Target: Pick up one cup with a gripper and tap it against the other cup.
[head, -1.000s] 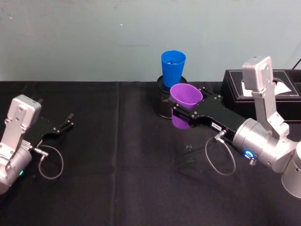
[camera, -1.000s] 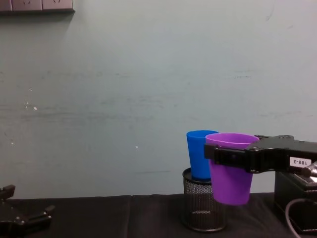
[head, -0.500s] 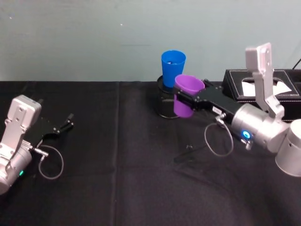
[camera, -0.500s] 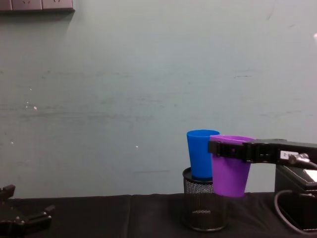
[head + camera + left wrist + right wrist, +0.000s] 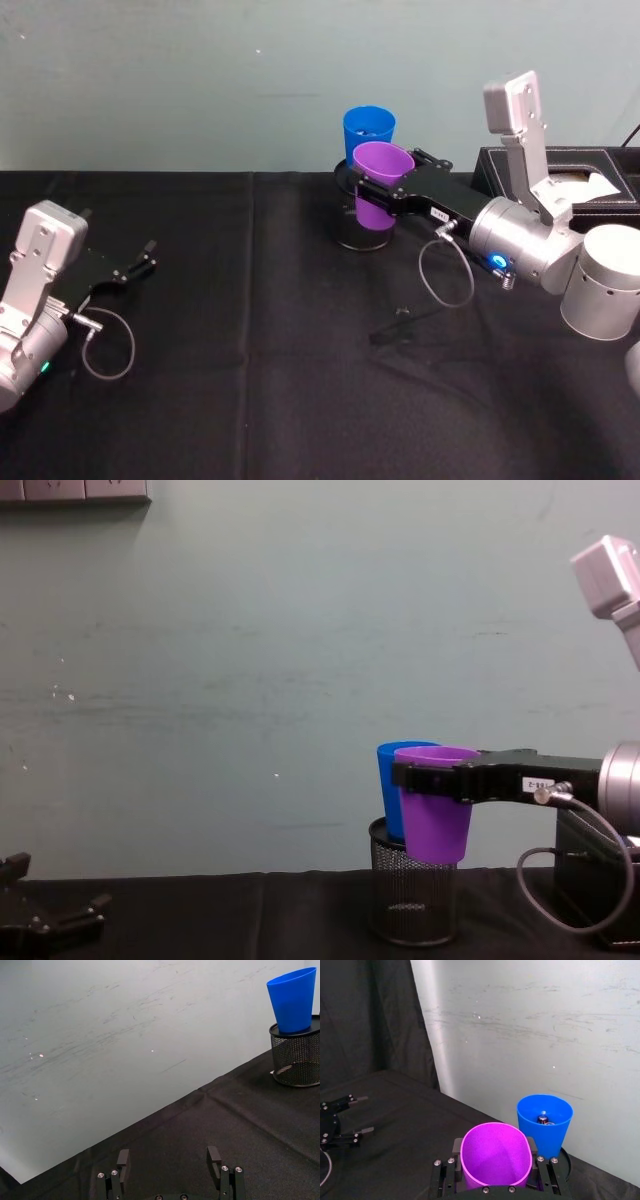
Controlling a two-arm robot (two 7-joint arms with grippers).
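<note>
The purple cup (image 5: 379, 183) hangs upright in the air, with my right gripper (image 5: 377, 196) shut on its sides just below the rim. Directly behind it stands the blue cup (image 5: 368, 134), seated on top of a black mesh pen holder (image 5: 357, 228). In the chest view the purple cup (image 5: 435, 813) overlaps the blue cup (image 5: 391, 788); whether they touch I cannot tell. The right wrist view shows the purple cup (image 5: 495, 1158) very near the blue cup (image 5: 545, 1123). My left gripper (image 5: 138, 266) rests open on the cloth at the far left, apart from both.
A black box (image 5: 560, 181) with white tissue sits at the back right, behind my right arm. Black cloth (image 5: 260, 380) covers the table, and a pale wall (image 5: 200, 80) rises right behind the holder. A cable loop (image 5: 440, 285) hangs under the right wrist.
My right gripper has carried the purple cup back and to the left, up beside the blue cup. The left arm has not moved.
</note>
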